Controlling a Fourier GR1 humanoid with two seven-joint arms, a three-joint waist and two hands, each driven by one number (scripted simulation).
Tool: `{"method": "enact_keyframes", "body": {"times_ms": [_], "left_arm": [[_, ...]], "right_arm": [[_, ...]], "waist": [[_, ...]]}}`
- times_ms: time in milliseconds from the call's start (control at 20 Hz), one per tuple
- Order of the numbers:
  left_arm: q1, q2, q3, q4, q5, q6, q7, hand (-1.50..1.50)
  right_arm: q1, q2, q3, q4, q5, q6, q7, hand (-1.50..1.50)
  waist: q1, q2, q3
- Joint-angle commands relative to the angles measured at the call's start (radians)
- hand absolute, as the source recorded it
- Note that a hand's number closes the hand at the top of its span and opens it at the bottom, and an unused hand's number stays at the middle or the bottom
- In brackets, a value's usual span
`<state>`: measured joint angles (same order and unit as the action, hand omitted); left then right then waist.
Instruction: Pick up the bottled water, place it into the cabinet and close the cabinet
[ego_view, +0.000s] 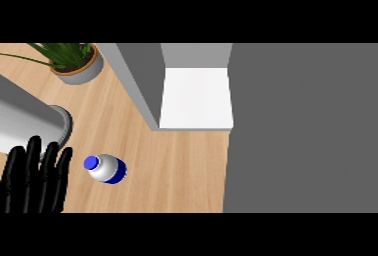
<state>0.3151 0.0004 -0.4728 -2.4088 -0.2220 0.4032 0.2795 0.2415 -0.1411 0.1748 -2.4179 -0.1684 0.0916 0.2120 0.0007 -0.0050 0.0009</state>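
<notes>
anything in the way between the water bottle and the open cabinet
Nothing visible. Only bare counter lies between the bottled water and the front of the open cabinet. The potted plant stands off that path, left of the cabinet. The left hand rests left of the bottle, not touching.

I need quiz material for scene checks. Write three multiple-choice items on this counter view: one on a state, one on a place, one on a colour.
1. The cabinet is: A) open; B) shut; C) out of view.
2. The bottled water is: A) inside the cabinet; B) on the wooden counter, right of the left hand; C) held in the left hand.
3. The bottle's cap is: A) red; B) green; C) blue.

Answers: 1 A, its white inside shows. 2 B, it sits on the wood, apart from the open hand. 3 C, the cap is plainly blue.
</notes>
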Motion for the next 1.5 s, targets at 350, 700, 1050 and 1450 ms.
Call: {"method": "enact_keyframes", "body": {"times_ms": [350,700,1050,1450], "left_arm": [[0.06,0.043,-0.22,-0.131,-0.253,0.132,0.108,-1.5],[0.021,0.058,-0.219,-0.083,-0.289,0.19,0.136,-1.5],[-0.047,0.05,-0.197,-0.014,-0.307,0.232,0.158,-1.5],[-0.066,0.094,-0.116,-0.036,-0.277,0.234,0.181,-1.5]], "right_arm": [[0.031,0.005,0.085,-0.164,0.073,-0.066,0.133,-1.5],[-0.07,-0.008,0.017,-0.193,0.02,-0.1,0.223,-1.5],[-0.014,-0.01,0.059,-0.211,0.027,-0.087,0.205,-1.5],[-0.024,0.009,0.165,-0.259,0.113,-0.137,0.263,-1.5]], "waist": [[0.003,-0.004,0.001],[0.006,-0.001,0.001],[-0.007,0.001,0.001],[-0.007,0.0,0.0]]}}
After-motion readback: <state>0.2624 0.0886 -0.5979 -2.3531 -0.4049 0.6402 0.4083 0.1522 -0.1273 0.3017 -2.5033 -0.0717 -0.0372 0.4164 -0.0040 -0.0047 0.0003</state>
